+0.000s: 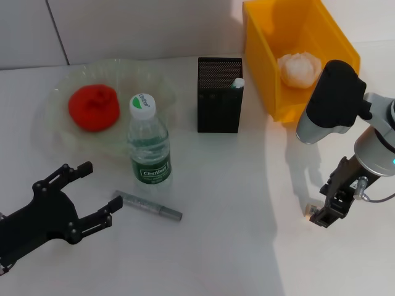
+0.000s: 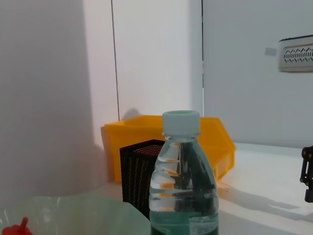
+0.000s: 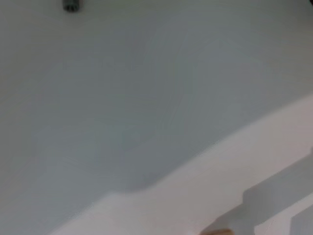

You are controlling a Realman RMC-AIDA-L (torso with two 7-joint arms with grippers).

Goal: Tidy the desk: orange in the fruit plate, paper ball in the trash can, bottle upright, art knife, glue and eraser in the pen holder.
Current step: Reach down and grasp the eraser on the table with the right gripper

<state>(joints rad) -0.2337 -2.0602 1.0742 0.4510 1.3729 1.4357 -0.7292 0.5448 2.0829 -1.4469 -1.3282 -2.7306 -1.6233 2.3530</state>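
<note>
The orange [image 1: 94,107] lies in the pale green fruit plate [image 1: 62,139]. The bottle [image 1: 148,145] stands upright at the plate's near rim. Just in front of it the grey art knife [image 1: 148,205] lies flat on the desk [image 1: 234,246]. The glue's white tip [image 1: 237,82] pokes out of the black mesh pen holder [image 1: 220,94]. The paper ball [image 1: 299,69] rests in the yellow trash can [image 1: 290,37]. My left gripper [image 1: 102,185] is open, low at the near left, beside the knife's end. My right gripper [image 1: 322,216] is down at the desk, right against the small beige eraser [image 1: 307,214].
In the left wrist view the bottle [image 2: 183,186] fills the front, with the pen holder [image 2: 139,176] and trash can [image 2: 215,142] behind it and the plate's rim [image 2: 73,213] low beside it. A wall runs behind the desk.
</note>
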